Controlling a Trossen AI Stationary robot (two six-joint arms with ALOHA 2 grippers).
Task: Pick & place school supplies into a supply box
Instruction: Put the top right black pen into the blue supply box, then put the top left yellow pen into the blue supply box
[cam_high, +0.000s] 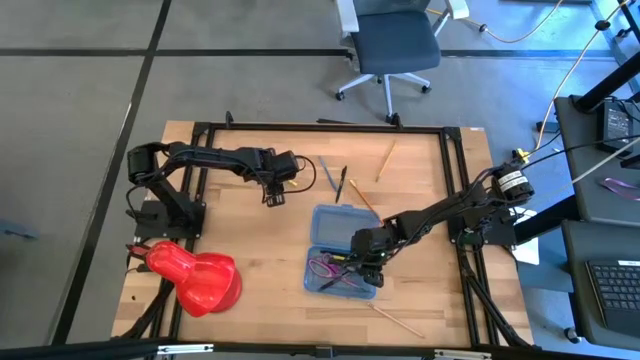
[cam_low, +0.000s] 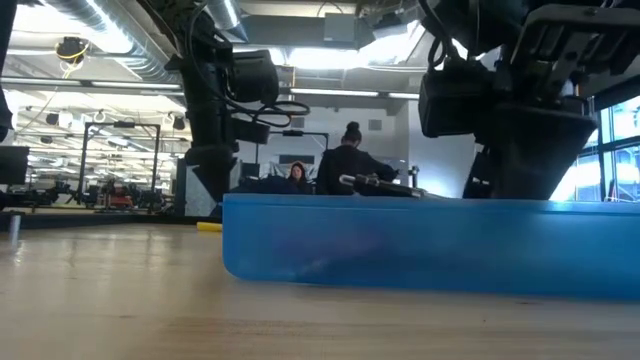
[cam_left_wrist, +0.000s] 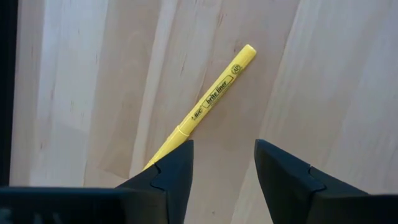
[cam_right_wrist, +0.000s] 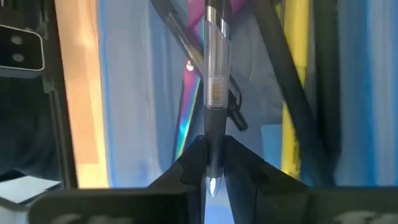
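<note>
Right gripper (cam_right_wrist: 213, 163) clamps a clear pen (cam_right_wrist: 214, 74) over the supply box (cam_high: 343, 250): release next. Left gripper (cam_left_wrist: 224, 165), fingers apart, lines up on the yellow highlighter (cam_left_wrist: 202, 109).

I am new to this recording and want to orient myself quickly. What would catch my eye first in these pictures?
First, the big glossy red blob-shaped object at the table's near left corner. Next, the flat translucent blue plastic supply box lies open mid-table; the right gripper hangs over it, shut on a clear-barrelled black pen. Farther back on the left, the left gripper hovers open above a yellow highlighter pen on the wood.
</note>
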